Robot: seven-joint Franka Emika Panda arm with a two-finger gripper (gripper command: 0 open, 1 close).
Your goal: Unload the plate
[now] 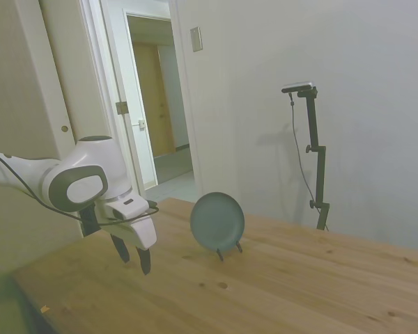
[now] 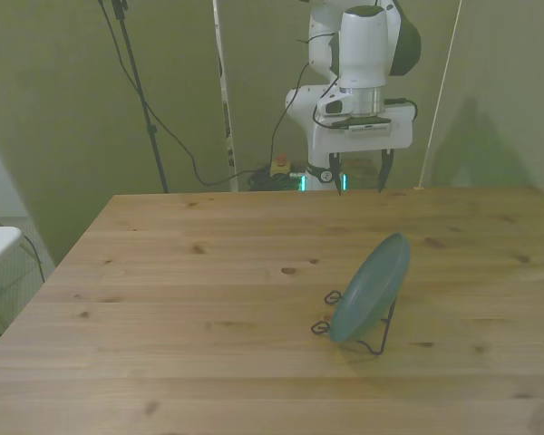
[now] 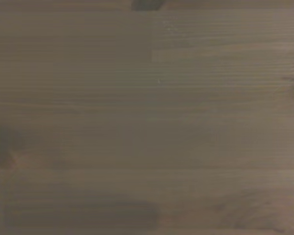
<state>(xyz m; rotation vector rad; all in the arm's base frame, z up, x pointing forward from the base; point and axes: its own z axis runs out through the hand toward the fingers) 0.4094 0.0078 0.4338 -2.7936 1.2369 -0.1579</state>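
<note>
The plate (image 2: 372, 287) leans tilted in a wire stand (image 2: 349, 328) on the bench (image 2: 199, 299); the end effector (image 2: 358, 172) hovers well apart, fingers spread, empty

The side view stands off one side of the worktop (image 1: 279, 285), raised a little and set back, looking across the boards toward a pale wall and an open doorway (image 1: 157, 104). The front view sits across the worktop, higher up, looking down its length toward the far edge and the wall behind. These 2 views share most of the wooden surface, the plate (image 1: 217, 221) standing on edge in its wire stand (image 1: 228, 250), and the gripper (image 1: 134, 259) over the boards. The wrist view looks straight down from close by at a small blurred patch of bare planks.
</note>
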